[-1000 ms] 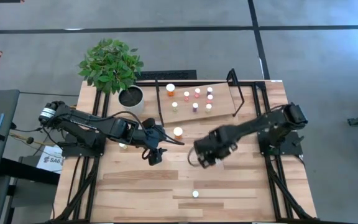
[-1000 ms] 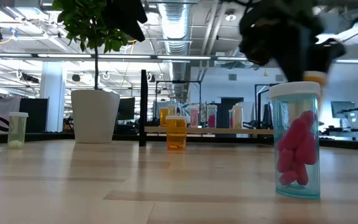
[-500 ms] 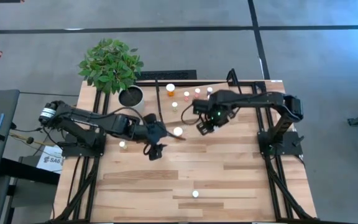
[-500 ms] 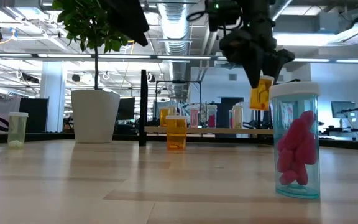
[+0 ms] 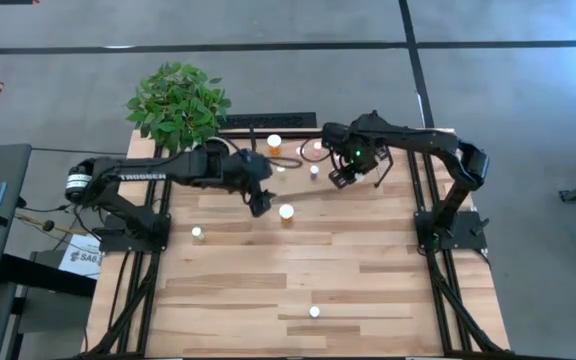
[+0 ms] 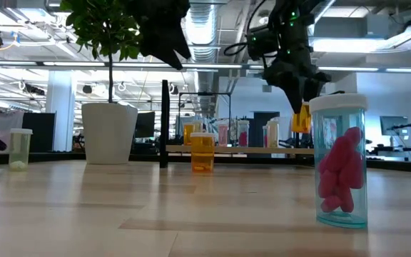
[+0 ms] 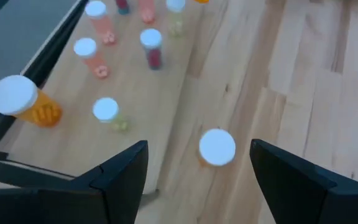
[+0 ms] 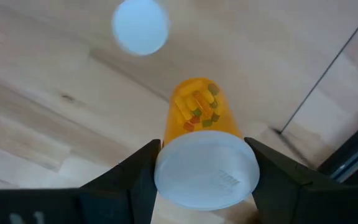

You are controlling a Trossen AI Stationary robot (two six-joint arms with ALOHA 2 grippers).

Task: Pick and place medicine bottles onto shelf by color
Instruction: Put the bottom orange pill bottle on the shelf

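My right gripper (image 5: 343, 176) is shut on an orange medicine bottle (image 8: 197, 112) above the shelf (image 5: 296, 178); it also shows in the low view (image 6: 302, 118). My left gripper (image 5: 260, 205) is open, above and beside another orange bottle (image 5: 287, 212) that stands on the table in front of the shelf; its white cap (image 7: 217, 147) shows between my open fingers. Several bottles stand on the shelf board (image 7: 135, 93), among them a large orange one (image 5: 274, 142). My right gripper pinches the orange bottle's white cap (image 8: 207, 171) between its two fingers, one on each side of the cap. The fingers come from above, pointing down. The bottle hangs below them, slightly tilted, clear of the shelf board.
A pale bottle (image 5: 197, 232) stands at the table's left. A clear bottle with pink pills (image 5: 314, 311) stands near the front edge, close in the low view (image 6: 341, 171). A potted plant (image 5: 178, 105) stands at the far left corner. Black uprights (image 5: 376, 150) frame the shelf.
My right gripper has carried the orange bottle from the table's middle toward the far edge, over the shelf, lifted clear. My left gripper has moved toward the far edge and a little right, up to the orange bottle in front of the shelf.
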